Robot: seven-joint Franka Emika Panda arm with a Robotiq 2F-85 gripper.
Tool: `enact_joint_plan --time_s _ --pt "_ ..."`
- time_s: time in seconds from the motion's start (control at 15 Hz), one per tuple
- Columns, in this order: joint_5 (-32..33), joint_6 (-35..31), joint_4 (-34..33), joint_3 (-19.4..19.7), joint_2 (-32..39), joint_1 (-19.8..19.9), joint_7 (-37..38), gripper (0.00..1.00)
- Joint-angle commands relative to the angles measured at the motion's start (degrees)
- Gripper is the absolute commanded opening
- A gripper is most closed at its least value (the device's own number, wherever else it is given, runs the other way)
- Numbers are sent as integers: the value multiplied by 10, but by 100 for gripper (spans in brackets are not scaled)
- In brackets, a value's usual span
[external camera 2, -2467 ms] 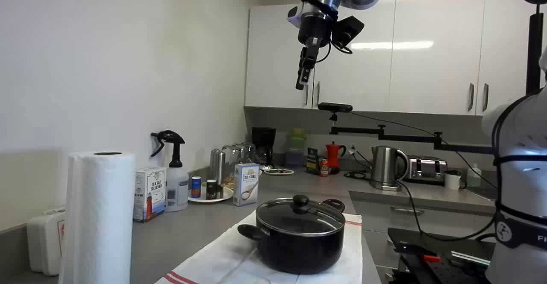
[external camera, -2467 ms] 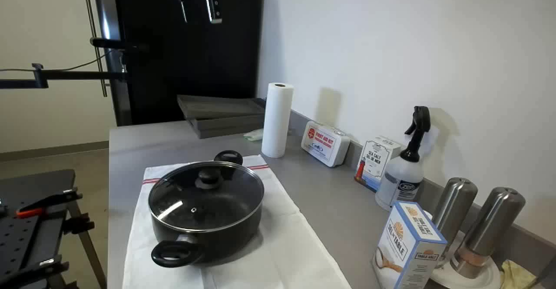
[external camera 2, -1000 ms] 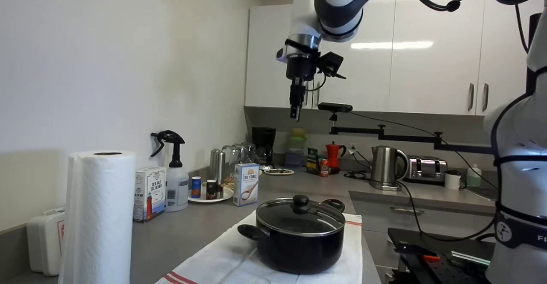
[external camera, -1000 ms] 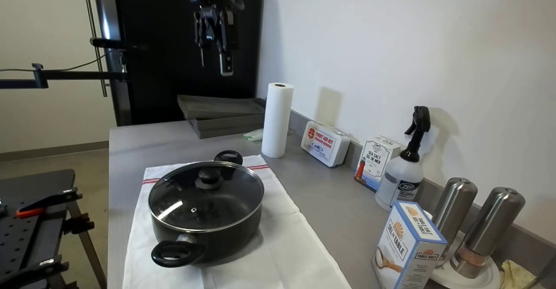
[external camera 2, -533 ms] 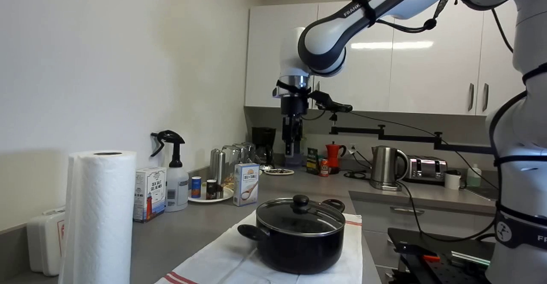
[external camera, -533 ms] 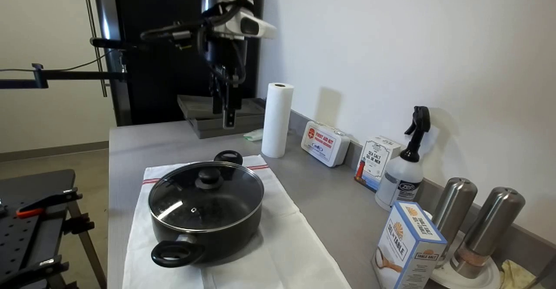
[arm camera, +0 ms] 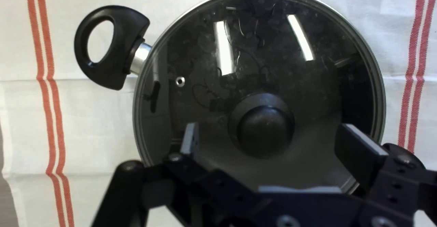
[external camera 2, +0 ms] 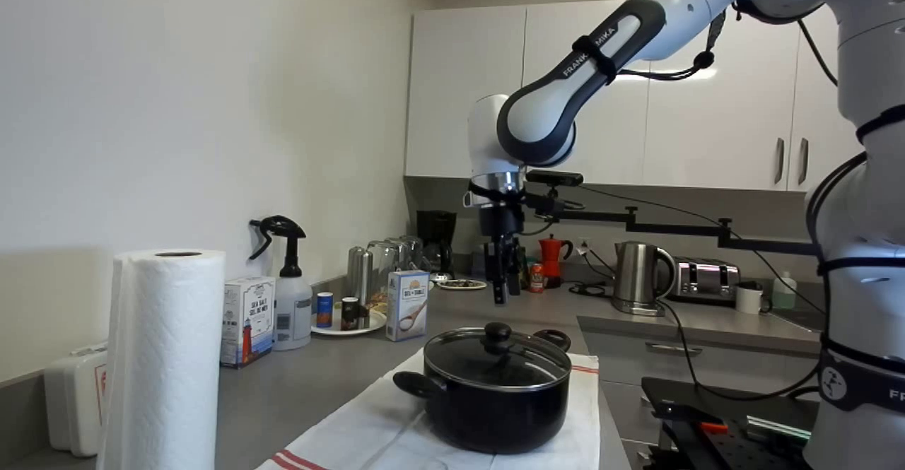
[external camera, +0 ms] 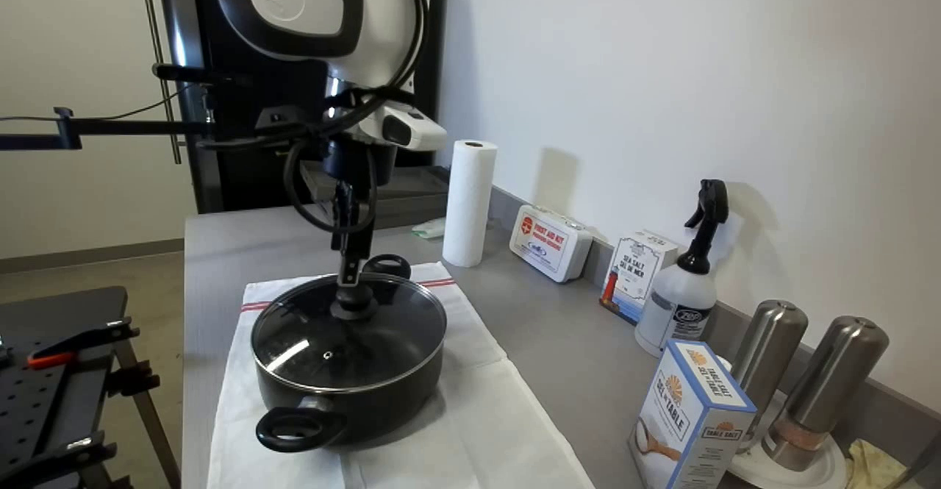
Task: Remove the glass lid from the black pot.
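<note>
Since the earlier frames the gripper (arm camera: 268,131) has come down and now hangs just over the knob (external camera 2: 498,331) of the lid (arm camera: 307,87), its fingers (arm camera: 353,155) wide apart; the lid sits on the pot (external camera 2: 495,413) as before. Legible are FIRST AID KIT on a white case (external camera: 548,243), SEA SALT on a box (external camera: 636,268), TABLE SALT on a blue-edged box (external camera: 695,419), ZEP on a bottle (external camera: 675,305), FRANK and MIKA on the arm (external camera 2: 537,113).

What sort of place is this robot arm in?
Most likely a kitchen, though whether in a home or a workplace I can't tell. An exterior view shows a kettle beside a toaster, with cabinets above.
</note>
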State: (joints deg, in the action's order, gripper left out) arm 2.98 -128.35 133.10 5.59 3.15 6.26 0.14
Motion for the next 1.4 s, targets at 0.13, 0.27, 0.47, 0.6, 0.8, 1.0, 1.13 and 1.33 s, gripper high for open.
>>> enact_joint_plan --time_s 0.13,0.27,0.47,0.6,0.8,1.0,1.13,1.33 --pt "-13 -56 40 1 0 -2 10 100" --pt "-24 -82 50 0 4 -2 2 100" --pt "-37 -128 60 -2 14 -2 -7 100" --pt "-39 -152 60 -2 27 -3 -6 100" --pt "-37 -173 58 -3 43 -4 -5 100" --pt "-36 -190 58 -4 51 -4 -6 74" --pt "-36 -194 58 -4 53 -4 -5 60" --pt "-36 -192 59 -3 46 -4 -4 38"
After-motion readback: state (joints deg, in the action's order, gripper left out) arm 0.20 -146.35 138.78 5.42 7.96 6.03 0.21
